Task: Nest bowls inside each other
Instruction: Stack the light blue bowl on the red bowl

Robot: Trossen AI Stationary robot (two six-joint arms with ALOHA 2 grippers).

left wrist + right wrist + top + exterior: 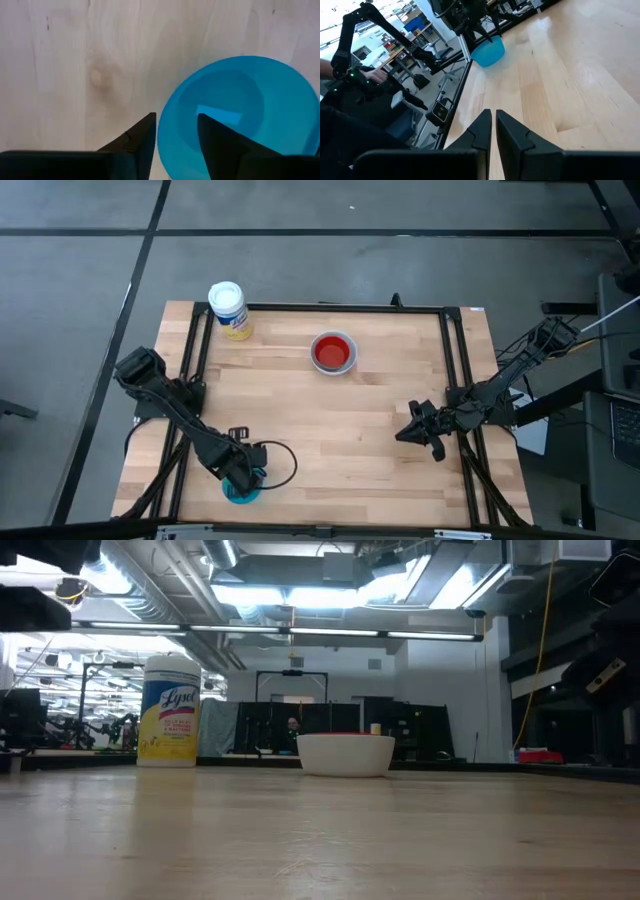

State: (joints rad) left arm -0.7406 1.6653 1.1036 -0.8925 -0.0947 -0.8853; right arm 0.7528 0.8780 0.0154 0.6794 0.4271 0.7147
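Observation:
A teal bowl (pixel 250 100) stands on its base near the table's front left corner (pixel 243 493). My left gripper (pixel 176 116) hangs over it, pointing down and open. One finger (pixel 145 135) is outside the bowl's rim (pixel 167 145) and the other (pixel 215 140) is over its inside. A red bowl (pixel 333 352) sits inside a white bowl (pixel 345 755) at the table's far middle. My right gripper (pixel 493 122) waits shut, low over the table's right side (pixel 420 430), touching nothing. My left gripper straddles the teal bowl's rim (pixel 167 145) from above, one finger outside and one inside. Whether either finger touches the rim I cannot tell. The bowl stands upright on the table.
A white-lidded jar with a yellow label (pixel 229 308) stands at the far left corner (pixel 170 710). Black frame rails (pixel 455 380) run along the table's sides. Bare wood lies between the bowls. Beyond the table's front edge a person's hand (pixel 370 75) is at other equipment.

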